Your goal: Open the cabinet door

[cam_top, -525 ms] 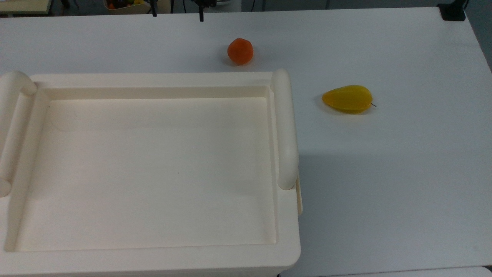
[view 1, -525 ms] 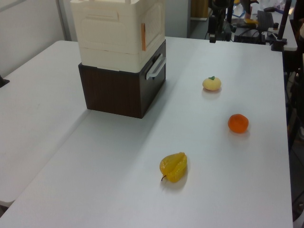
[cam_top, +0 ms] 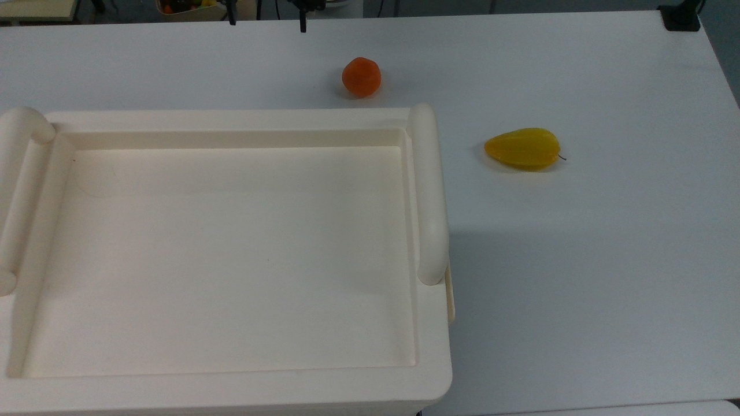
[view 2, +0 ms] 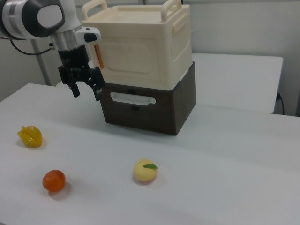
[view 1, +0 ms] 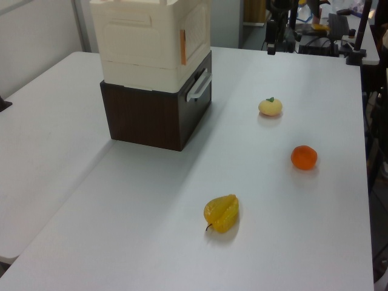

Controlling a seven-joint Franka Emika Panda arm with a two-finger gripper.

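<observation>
Right view: fingers [view 2: 86, 89] well away from cabinet door [view 2: 132, 58]

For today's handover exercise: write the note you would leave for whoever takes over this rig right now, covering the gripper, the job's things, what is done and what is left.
Gripper: open, holding nothing, in the air at the right view's left of the cabinet, well away from the door's edge with the orange strip.
Door: shut, flush with the cabinet front.
The cabinet sits on a dark drawer unit on the table.
Done: nothing yet.
Left: likely catch the door's edge and swing it open.
</observation>
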